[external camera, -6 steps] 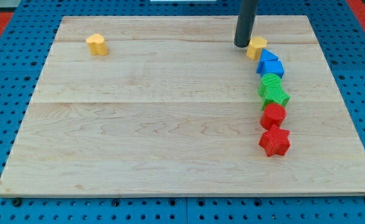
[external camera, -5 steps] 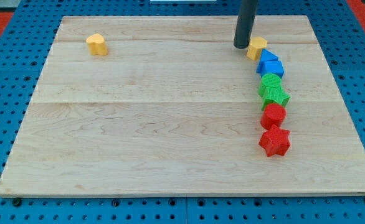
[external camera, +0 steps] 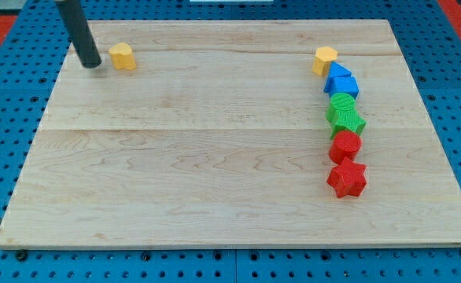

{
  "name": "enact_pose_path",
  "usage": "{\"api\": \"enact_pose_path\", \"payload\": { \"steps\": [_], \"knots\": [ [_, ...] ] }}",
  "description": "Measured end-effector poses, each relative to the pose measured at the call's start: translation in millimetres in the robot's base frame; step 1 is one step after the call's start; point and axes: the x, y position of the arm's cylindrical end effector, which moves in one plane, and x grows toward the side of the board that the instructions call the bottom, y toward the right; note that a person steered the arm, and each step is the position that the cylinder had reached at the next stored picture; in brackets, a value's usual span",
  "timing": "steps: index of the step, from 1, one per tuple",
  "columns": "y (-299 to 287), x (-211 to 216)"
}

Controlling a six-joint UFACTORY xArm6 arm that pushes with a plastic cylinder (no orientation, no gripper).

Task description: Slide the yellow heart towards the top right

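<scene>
Camera view: my tip (external camera: 91, 63) sits just left of the yellow heart (external camera: 122, 56), near the board's (external camera: 215, 196) top-left edge.

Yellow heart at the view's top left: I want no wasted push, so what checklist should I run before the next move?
1. My tip is down at the board: ok.
2. My tip is on the side of the yellow heart away from the goal, just at its left: ok.
3. Contact between my tip and the heart: not ok, a small gap shows.
4. Path to the right along the top of the wooden board has no blocks until the far end: ok.
5. The goal corner is partly taken: the yellow block heads a column with the blue block: not ok.
6. Heart shape confirmed: ok, the two lobes show.
</scene>
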Motion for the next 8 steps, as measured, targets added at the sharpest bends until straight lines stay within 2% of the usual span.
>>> {"api": "enact_pose_path", "payload": {
  "steps": [3, 4, 5, 6, 7, 8],
  "knots": [
    [226.6, 6.6],
    [221.5, 29.7],
    [263.2, 28.6],
    [274.4, 3.9],
    [258.2, -9.2],
    [273.1, -9.1]
  ]
}}
